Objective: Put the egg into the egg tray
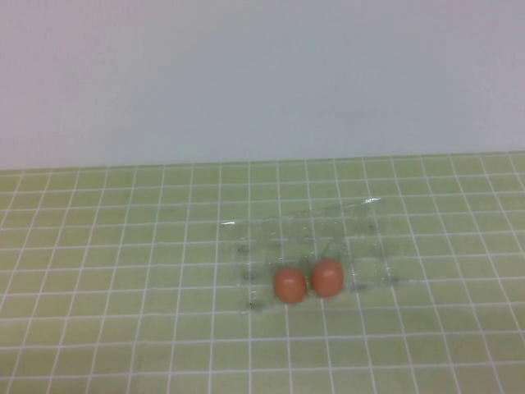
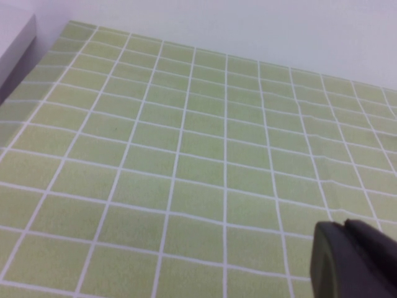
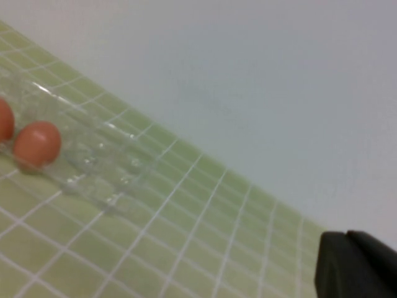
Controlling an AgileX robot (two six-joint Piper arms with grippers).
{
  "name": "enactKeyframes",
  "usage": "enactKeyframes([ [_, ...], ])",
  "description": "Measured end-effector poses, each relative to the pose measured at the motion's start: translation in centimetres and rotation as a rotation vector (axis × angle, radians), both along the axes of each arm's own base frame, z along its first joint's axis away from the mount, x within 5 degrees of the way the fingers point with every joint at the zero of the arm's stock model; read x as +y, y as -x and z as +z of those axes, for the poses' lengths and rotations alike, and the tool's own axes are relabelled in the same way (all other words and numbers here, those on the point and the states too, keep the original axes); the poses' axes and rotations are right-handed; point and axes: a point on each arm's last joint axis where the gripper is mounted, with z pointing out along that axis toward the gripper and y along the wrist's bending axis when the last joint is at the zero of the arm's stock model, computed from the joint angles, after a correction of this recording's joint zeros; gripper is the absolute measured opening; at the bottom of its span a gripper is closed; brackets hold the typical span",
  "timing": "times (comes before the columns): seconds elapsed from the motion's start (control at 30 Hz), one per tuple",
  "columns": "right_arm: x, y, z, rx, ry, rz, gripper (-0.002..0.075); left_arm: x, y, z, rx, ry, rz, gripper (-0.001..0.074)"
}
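Brown eggs both sat in the egg tray; placement looked done. Left gripper and right gripper showed only at their wrist views' edges, clear of the tray, with the jaws shut and empty.

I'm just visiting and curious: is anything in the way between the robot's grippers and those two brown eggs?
Nothing visible. Both eggs already sit side by side in the near row of the clear egg tray. The left gripper and right gripper show only at their wrist views' edges, over bare checked cloth.

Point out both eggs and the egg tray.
left egg (image 1: 289,285), high view, middle of its shell.
right egg (image 1: 327,277), high view, middle of its shell.
egg tray (image 1: 369,238), high view, bare clear cups towards its right end.
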Motion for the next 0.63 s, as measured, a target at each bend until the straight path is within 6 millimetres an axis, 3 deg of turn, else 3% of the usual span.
enactKeyframes([
  [0.17,0.2,0.2,-3.6,0.075,-0.147,-0.019,-0.0001,0.0,0.0,0.0,0.0,0.0,0.0,-0.0004],
  [0.3,0.2,0.1,-5.7,0.134,-0.154,-0.038,-0.0001,0.0,0.0,0.0,0.0,0.0,0.0,-0.0004],
  [0.63,0.1,0.1,-6.2,0.168,-0.156,-0.062,-0.0001,0.0,0.0,0.0,0.0,0.0,0.0,-0.0004],
])
